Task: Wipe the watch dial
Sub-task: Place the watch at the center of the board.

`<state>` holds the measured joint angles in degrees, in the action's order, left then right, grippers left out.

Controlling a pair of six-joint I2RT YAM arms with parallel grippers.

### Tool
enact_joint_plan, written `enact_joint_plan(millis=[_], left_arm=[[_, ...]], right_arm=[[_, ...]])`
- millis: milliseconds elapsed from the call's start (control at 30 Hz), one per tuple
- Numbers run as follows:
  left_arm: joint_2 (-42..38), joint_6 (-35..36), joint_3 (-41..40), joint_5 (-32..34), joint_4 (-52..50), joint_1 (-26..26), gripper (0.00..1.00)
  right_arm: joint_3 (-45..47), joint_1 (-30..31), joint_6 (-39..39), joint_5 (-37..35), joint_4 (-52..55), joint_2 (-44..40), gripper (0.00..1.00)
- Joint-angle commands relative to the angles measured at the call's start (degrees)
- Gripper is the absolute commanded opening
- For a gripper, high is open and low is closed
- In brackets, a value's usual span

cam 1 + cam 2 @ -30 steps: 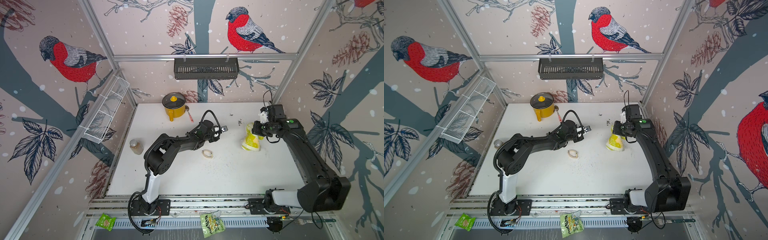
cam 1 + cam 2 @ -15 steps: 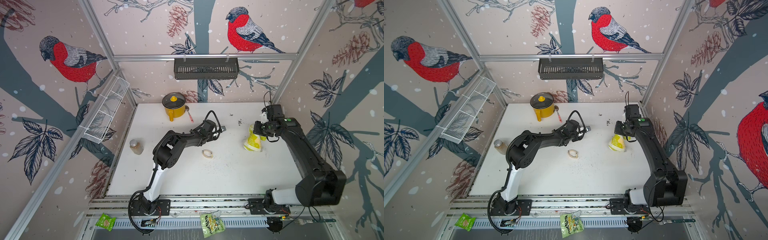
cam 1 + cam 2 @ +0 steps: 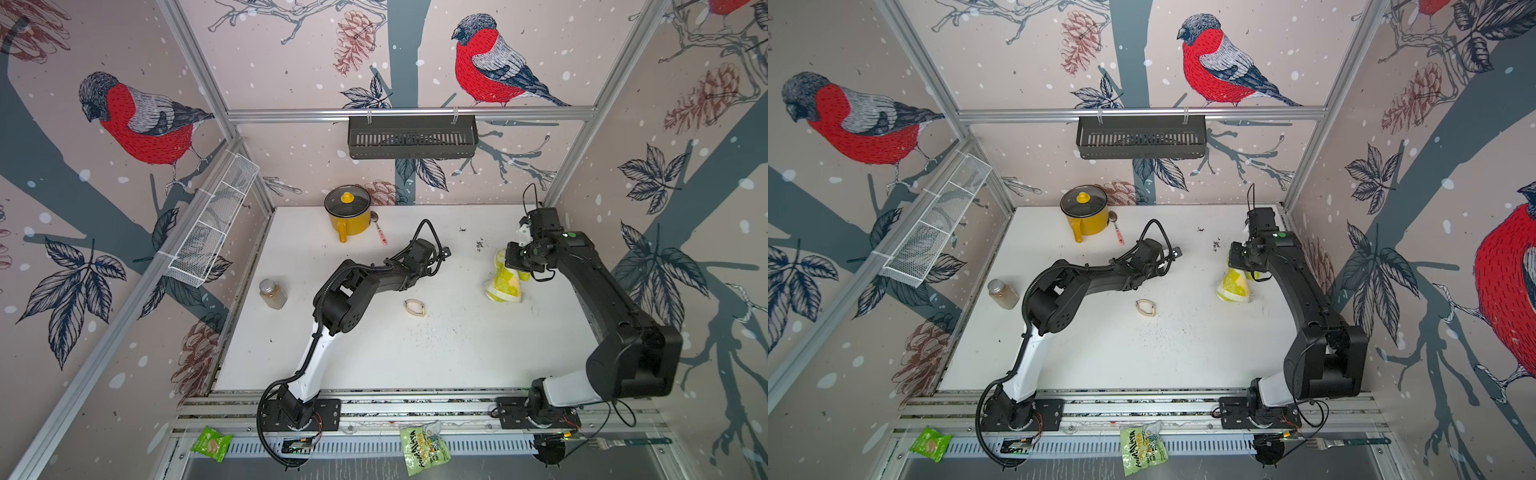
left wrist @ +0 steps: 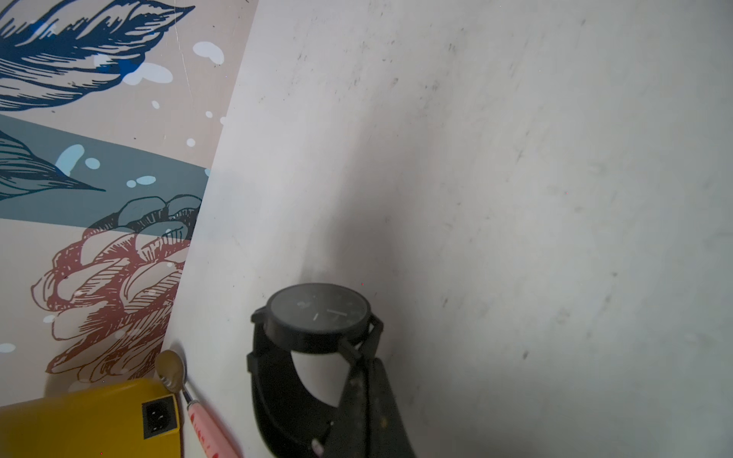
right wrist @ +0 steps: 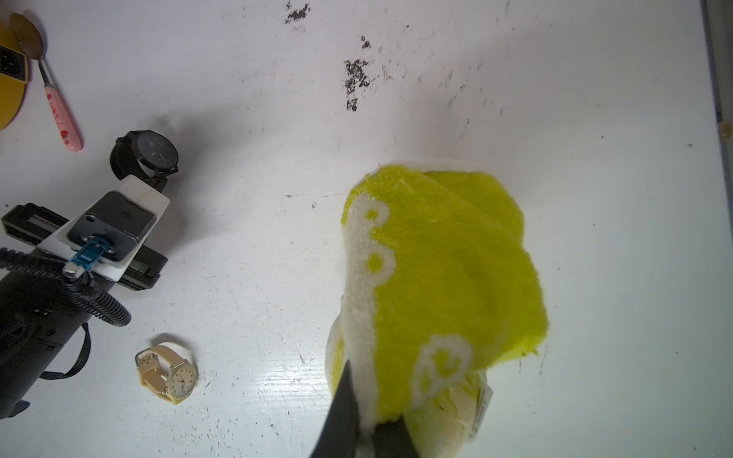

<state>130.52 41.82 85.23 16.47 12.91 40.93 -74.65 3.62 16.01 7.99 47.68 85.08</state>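
The left hand (image 4: 361, 376) pinches the black round-dial wristwatch (image 4: 317, 317) by its strap above the white surface (image 4: 515, 198). The right hand (image 5: 365, 432) grips a yellow-green terry cloth (image 5: 448, 277), well apart from the watch. Wiping seems not yet begun.

Nothing reads clearly. The snack packet (image 3: 424, 451) at the front of the rig carries bold dark lettering in both top views, too small to spell out. The beige watch (image 5: 170, 374) on the tabletop (image 5: 595, 238) shows dark hour marks too fine to read. The black watch (image 4: 317, 317) has plain stick marks and a tiny emblem. A white tag (image 5: 480, 412) on the cloth (image 5: 456, 257) bears blurred print.
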Motion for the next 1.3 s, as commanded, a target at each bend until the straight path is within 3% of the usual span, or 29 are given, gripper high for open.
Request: enact_joint_plan(millis=[0,367,433,500,733,867,933,1267], left_arm=[[-0.23,-1.35,0.15,-1.46,-0.62,0.38,0.0],[-0.91,-3.01,0.03,-4.86,-2.06,0.65,0.15],[-1.4,-3.39,-0.49,-5.82,-1.96,0.65,0.21],[-2.43,-4.42,-1.79,-7.15,-0.24,0.65,0.34],[-3.14,-6.21,-1.2,-8.12,-1.28,0.51,0.49],[-4.26,-7.28,-0.9,-8.6,-2.12,0.4,0.66],[-4.74,-7.67,-0.92,-9.11,-2.6,0.38,0.97],[-7.87,-9.71,-2.37,-9.6,-3.62,0.29,0.97]], right_arm=[[0.41,-0.01,-1.15,1.63,-0.42,1.51,0.1],[3.74,-0.01,-1.68,2.56,-2.95,3.47,0.13],[4.11,-0.01,-1.77,2.48,-3.07,3.29,0.17],[4.46,-0.01,-1.94,2.54,-3.03,3.07,0.24],[4.96,-0.01,-2.04,3.26,-3.73,2.15,0.43],[4.96,-0.01,-2.37,3.77,-4.17,2.04,0.51],[5.21,0.01,-2.37,4.26,-4.45,2.37,0.52],[7.27,-0.01,-2.1,4.85,-5.58,0.93,0.56]])
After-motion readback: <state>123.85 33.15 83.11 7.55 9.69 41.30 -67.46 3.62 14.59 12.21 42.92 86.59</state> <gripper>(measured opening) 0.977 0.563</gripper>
